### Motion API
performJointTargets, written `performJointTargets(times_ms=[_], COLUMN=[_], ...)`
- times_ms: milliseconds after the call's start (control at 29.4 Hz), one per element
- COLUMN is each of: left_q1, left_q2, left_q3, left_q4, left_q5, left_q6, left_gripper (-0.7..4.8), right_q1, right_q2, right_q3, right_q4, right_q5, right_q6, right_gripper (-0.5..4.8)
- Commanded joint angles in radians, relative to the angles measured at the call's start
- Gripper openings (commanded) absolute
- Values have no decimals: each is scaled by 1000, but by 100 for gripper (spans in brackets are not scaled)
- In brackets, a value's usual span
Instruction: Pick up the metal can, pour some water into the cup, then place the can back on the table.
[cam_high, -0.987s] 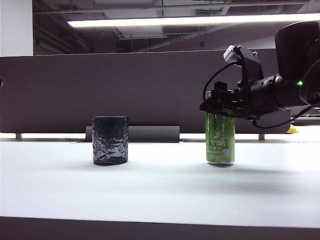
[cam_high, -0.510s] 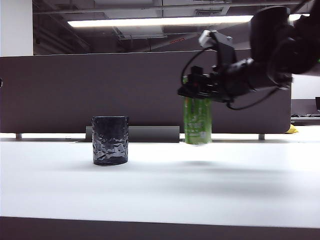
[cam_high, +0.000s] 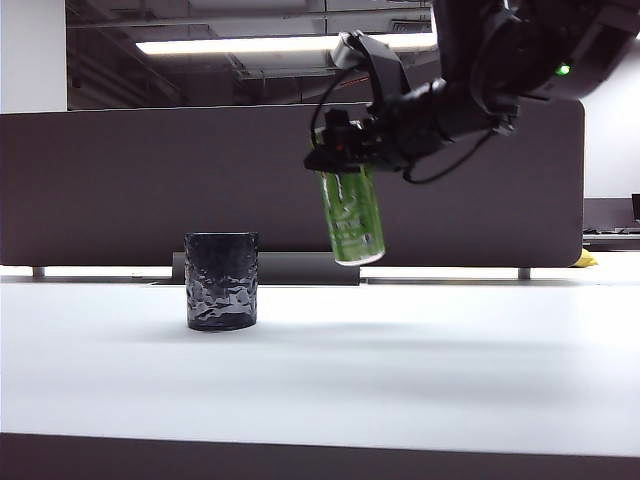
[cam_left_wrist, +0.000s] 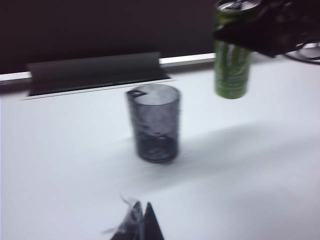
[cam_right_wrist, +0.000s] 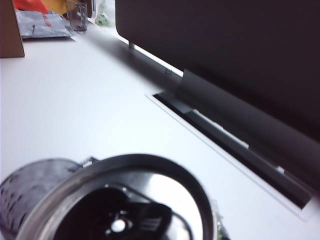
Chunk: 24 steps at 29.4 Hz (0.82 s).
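The green metal can (cam_high: 352, 222) hangs in the air, slightly tilted, to the right of the cup and above its rim level. My right gripper (cam_high: 345, 160) is shut on the can's upper part. The dark bumpy cup (cam_high: 221, 281) stands upright on the white table (cam_high: 400, 370). In the left wrist view the cup (cam_left_wrist: 155, 122) is ahead of my left gripper (cam_left_wrist: 141, 222), whose tips touch, and the can (cam_left_wrist: 232, 70) hangs beyond it. The right wrist view looks onto the can's silver top (cam_right_wrist: 125, 200), with the cup (cam_right_wrist: 25, 192) just beside it.
A dark partition panel (cam_high: 150, 180) runs along the table's back edge. A low dark cable cover (cam_high: 290, 267) sits in front of it, behind the cup. Bags and a small glass (cam_right_wrist: 40, 22) lie at a far corner.
My right gripper has lifted the can off the table and carried it up and left towards the cup, tilting it slightly. The cup has not moved.
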Motion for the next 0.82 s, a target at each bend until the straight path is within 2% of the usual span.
performJointTargets(times_ms=[34,374,749,817], left_q1=[51,68,68,68], left_q2=[1,1,1,1], left_q3=[1,1,1,1], left_q4=[13,13,13,13], left_q5=[-2,0,-1,1], left_q6=[0,0,0,0], left_gripper=[-5,-5,-5,-5], right_q1=[17,82,109,113], right_q2=[-6,18,84,96], right_q3=[31,100,196,220], right_q4=[13,-31,-65,-99], right_q5=[30,87,126,134], right_q6=[-33,-159,-174,-210], right_gripper=[269,269,269,269])
